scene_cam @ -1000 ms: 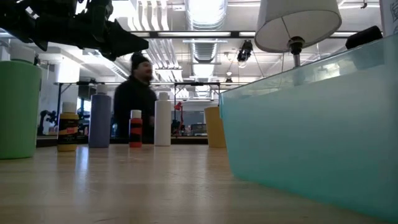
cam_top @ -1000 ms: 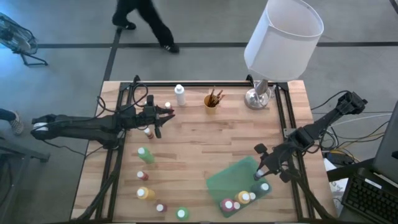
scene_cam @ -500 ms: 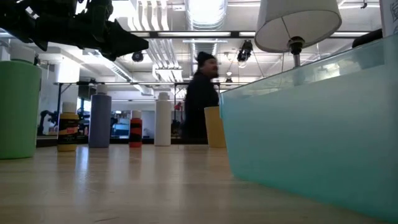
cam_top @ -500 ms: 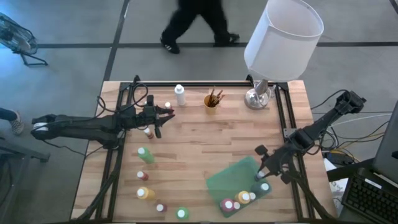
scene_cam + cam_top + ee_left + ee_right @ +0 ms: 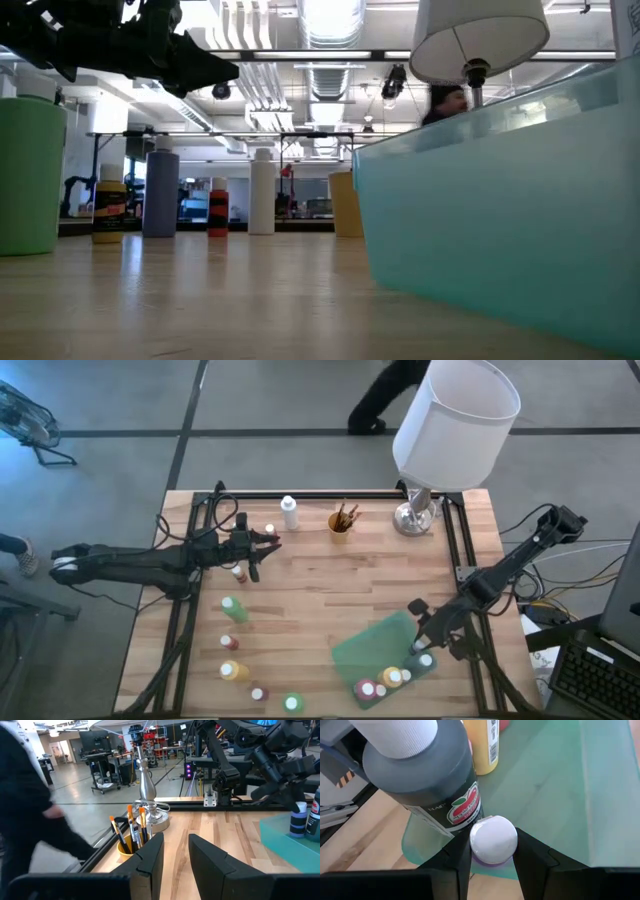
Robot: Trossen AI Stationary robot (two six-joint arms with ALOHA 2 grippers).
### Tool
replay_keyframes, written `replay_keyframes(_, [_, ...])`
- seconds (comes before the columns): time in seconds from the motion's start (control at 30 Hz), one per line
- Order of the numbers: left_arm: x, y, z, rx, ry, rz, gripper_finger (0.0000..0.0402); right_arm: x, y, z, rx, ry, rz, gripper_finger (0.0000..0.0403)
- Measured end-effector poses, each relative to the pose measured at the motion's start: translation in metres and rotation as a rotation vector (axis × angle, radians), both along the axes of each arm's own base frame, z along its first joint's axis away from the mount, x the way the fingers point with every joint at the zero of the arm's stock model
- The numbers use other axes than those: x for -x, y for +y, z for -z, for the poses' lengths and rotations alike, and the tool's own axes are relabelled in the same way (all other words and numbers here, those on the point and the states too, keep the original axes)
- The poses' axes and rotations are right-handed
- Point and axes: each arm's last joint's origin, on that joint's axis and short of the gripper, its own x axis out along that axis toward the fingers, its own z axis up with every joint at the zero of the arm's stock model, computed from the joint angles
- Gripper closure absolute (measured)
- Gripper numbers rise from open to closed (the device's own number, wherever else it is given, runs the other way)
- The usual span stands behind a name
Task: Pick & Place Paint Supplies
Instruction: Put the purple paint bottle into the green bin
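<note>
**Tight drop into a crowded tray corner**

Right now I have the right gripper (image 5: 492, 851) closed narrowly on a small white-capped bottle (image 5: 493, 839) with a purple body, held over the near corner of the translucent green tray (image 5: 372, 643). In the right wrist view the cap faces the camera, so I judge its long axis runs roughly upright, cap up, bottom toward the tray floor.

My worry is the neighbours. A tall black bottle (image 5: 427, 780) stands just beside the held one, nearly touching it, and a yellow bottle (image 5: 484, 747) stands a little beyond. If I lower or release with any sideways drift, the fingers or the bottle could nudge the black one and topple it, perhaps into the yellow. The bottle also hangs near the tray's edge; let go too far out, it could catch the rim and tip onto the table (image 5: 310, 590).

The left gripper (image 5: 268, 543) hangs above the table's far left part, fingers a narrow gap apart and holding nothing, pointed toward the yellow cup of brushes (image 5: 131, 834). More bottles (image 5: 234, 609) wait along the left side, well apart from the tray.
</note>
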Motion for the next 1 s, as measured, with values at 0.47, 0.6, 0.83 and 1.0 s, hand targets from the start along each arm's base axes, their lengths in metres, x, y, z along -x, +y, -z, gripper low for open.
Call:
replay_keyframes(0.47, [0.0,0.0,0.0001,0.0,0.001,0.0,0.0305,-0.0014,0.0022,0.0024,-0.034,0.044,0.014,0.0283])
replay_keyframes(0.6, [0.0,-0.0001,0.0,0.0,0.0,0.001,0.0305,-0.0006,0.0022,0.0033,-0.046,0.065,0.016,0.0262])
replay_keyframes(0.83, [0.0,-0.0001,0.0,0.0,0.0,0.001,0.0305,-0.0005,0.0021,0.0033,-0.05,0.068,0.018,0.0264])
replay_keyframes(1.0, [0.0,-0.0001,0.0001,0.0,0.0,0.001,0.0305,-0.0002,0.0025,0.0033,-0.06,0.076,0.008,0.027])
